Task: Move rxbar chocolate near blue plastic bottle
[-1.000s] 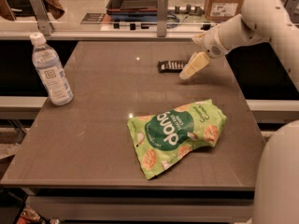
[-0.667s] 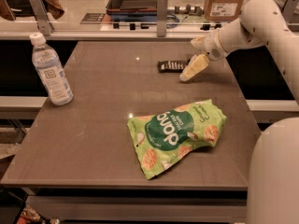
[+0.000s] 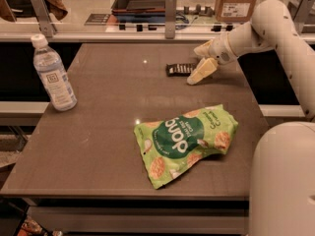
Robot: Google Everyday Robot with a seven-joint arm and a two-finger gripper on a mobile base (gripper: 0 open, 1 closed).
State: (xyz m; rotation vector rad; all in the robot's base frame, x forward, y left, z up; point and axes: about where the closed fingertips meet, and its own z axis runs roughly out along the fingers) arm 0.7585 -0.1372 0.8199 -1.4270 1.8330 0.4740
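The rxbar chocolate (image 3: pixel 179 69) is a small flat black bar lying at the far middle of the table. My gripper (image 3: pixel 196 65) is at the bar's right end, open, with one cream finger (image 3: pixel 202 72) at the bar's near right and the other (image 3: pixel 204 48) behind it. It holds nothing. The blue plastic bottle (image 3: pixel 53 74) stands upright with a white cap near the table's left edge, far from the bar.
A large green snack bag (image 3: pixel 186 141) lies at the near right of the brown table (image 3: pixel 98 146). A rail with metal posts (image 3: pixel 170 8) runs along the far edge. My white arm (image 3: pixel 275 28) reaches in from the right and part of my white body (image 3: pixel 285 181) fills the lower right.
The arm's upper part has shifted slightly to the left. The gripper stays at the bar's right end. The bar, bottle and bag have not moved.
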